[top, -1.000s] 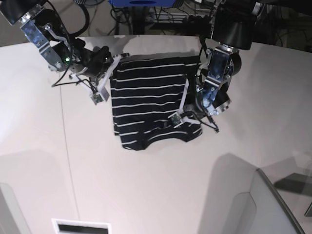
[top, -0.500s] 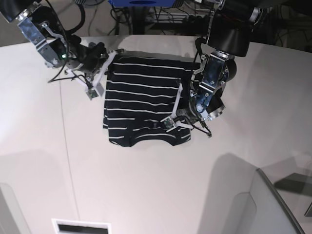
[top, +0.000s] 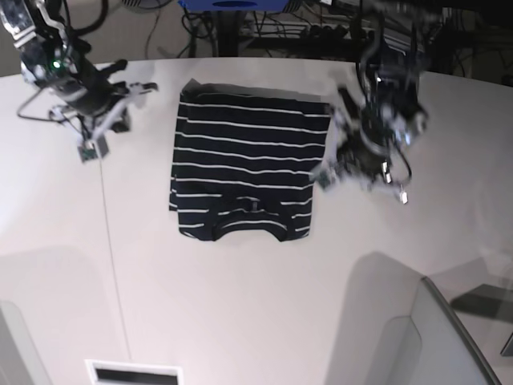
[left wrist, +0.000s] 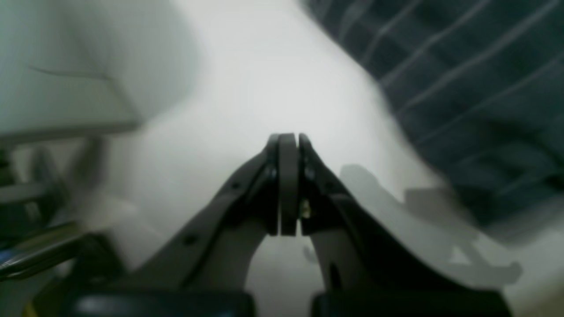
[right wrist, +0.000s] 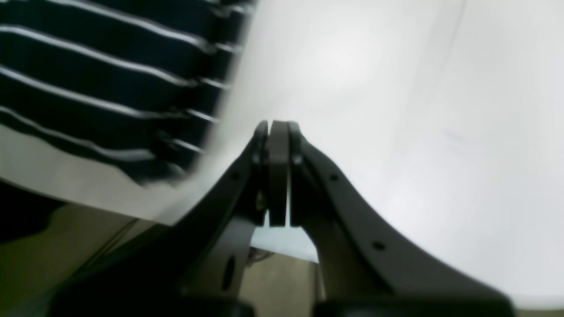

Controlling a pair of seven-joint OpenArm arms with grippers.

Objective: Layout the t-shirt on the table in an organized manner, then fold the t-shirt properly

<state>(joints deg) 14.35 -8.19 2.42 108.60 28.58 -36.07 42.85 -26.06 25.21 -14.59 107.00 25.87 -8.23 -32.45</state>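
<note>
My left gripper (left wrist: 288,140) and right gripper (right wrist: 277,127) were pinched together, holding nothing. The t-shirt (top: 244,172) lay flat between them on the table (top: 240,305). Next fold, I should grab matching corners.

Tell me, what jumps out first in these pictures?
A dark t-shirt with thin white stripes lies folded in a neat block at the middle of the white table. On either side of it hangs an arm, the left end effector and right end effector both shut and empty.
</note>
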